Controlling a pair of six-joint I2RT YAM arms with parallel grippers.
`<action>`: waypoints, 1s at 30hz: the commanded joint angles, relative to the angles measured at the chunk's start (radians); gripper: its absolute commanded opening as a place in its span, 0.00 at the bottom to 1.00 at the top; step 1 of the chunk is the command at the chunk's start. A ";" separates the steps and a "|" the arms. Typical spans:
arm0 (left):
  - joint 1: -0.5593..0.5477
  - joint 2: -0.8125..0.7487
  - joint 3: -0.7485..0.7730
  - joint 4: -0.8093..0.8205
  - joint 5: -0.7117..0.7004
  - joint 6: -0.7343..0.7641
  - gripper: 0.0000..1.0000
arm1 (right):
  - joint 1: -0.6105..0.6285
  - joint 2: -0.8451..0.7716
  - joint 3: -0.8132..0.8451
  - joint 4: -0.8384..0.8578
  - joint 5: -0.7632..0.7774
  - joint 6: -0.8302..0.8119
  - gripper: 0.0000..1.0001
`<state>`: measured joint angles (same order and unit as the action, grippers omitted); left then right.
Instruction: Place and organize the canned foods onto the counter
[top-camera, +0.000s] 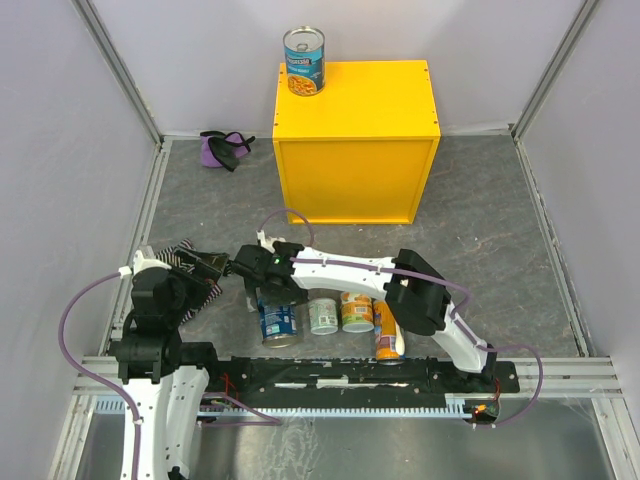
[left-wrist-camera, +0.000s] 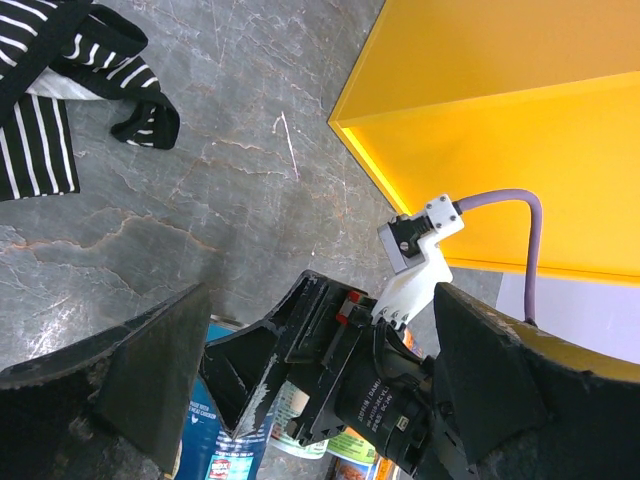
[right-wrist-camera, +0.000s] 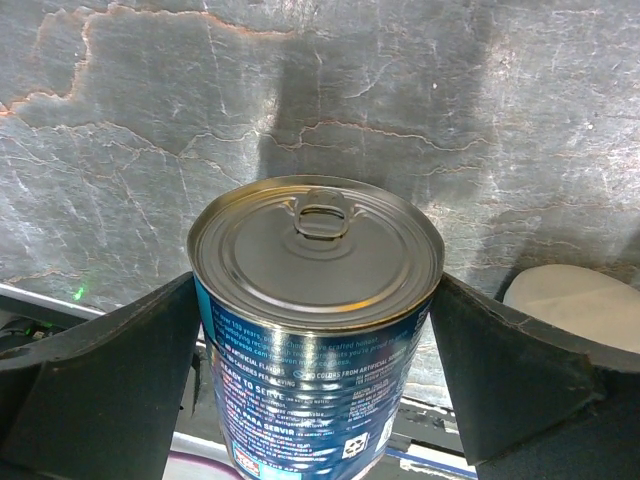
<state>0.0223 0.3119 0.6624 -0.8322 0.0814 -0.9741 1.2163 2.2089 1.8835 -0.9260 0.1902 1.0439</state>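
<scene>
Between your right gripper's (right-wrist-camera: 318, 350) parted fingers stands the blue can (right-wrist-camera: 318, 240), not yet clamped, on the grey table (top-camera: 480, 220) well short of the yellow counter (top-camera: 350, 90). Expect it rigid, weighty, slick-walled; squeeze mid-label, below the rim. Your left gripper's (left-wrist-camera: 320, 370) fingers are apart too, empty.

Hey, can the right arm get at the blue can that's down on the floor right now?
Probably yes. The right gripper is open and straddles the blue can, with nothing between its fingers and the can. The pale can next to it stands just outside one finger, so that side looks tight.
</scene>
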 joint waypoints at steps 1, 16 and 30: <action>0.005 -0.006 0.027 0.017 -0.007 0.040 0.98 | -0.004 0.014 0.033 0.006 -0.001 0.004 0.99; 0.005 -0.017 0.011 0.010 -0.005 0.037 0.98 | -0.003 0.032 -0.017 0.029 -0.008 0.004 0.98; 0.005 -0.014 0.017 0.001 -0.004 0.031 0.98 | -0.002 0.072 -0.024 0.015 -0.015 -0.015 0.96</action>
<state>0.0223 0.3038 0.6624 -0.8364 0.0803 -0.9741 1.2160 2.2269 1.8763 -0.9108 0.1738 1.0447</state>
